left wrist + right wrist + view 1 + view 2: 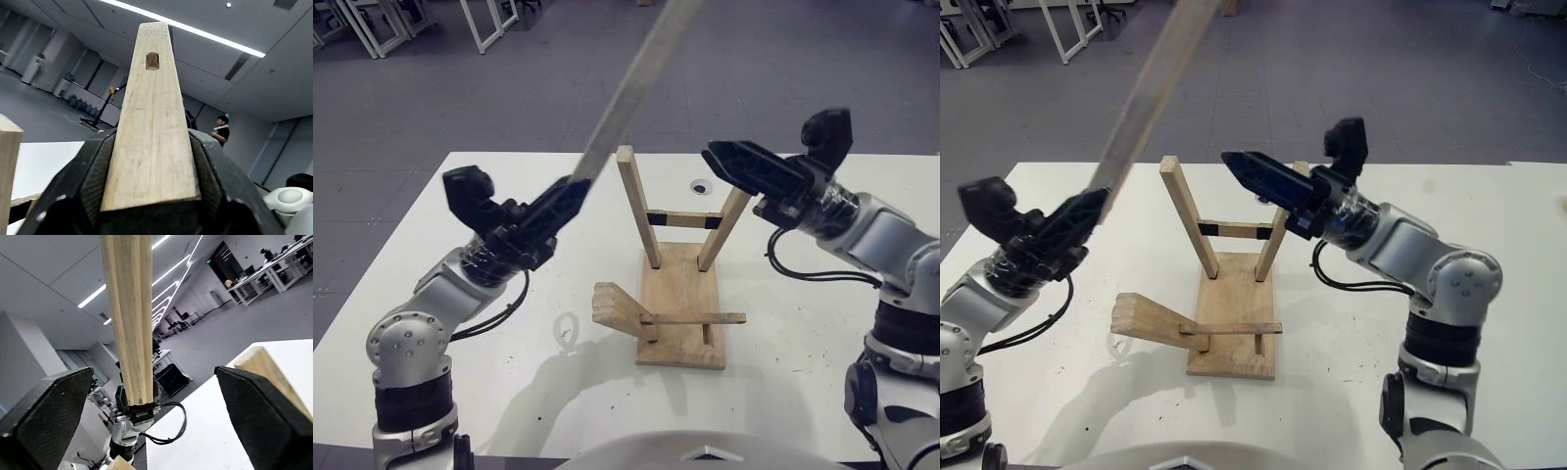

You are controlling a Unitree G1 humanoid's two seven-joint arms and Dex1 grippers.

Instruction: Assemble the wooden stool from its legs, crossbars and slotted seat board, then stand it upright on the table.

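Firmly pinched on both sides by the left gripper (563,199), a long wooden leg (628,86) slants up and away over the far-left part of the table (509,382). The left wrist view shows a small slot (152,60) cut near its free end. The right gripper (769,142) hangs over the far-right part of the table with its fingers (749,166) spread wide and nothing between them. Its lower finger sits just above the top of the right standing leg (724,227); whether they touch I cannot tell. That leg and the left standing leg (638,206) rise tilted from the seat board (680,304), which lies flat near the table's middle, and a short crossbar (683,219) joins them. Another leg (622,308) stands tilted at the board's near-left corner, and a thin crossbar (697,318) reaches from it across the board.
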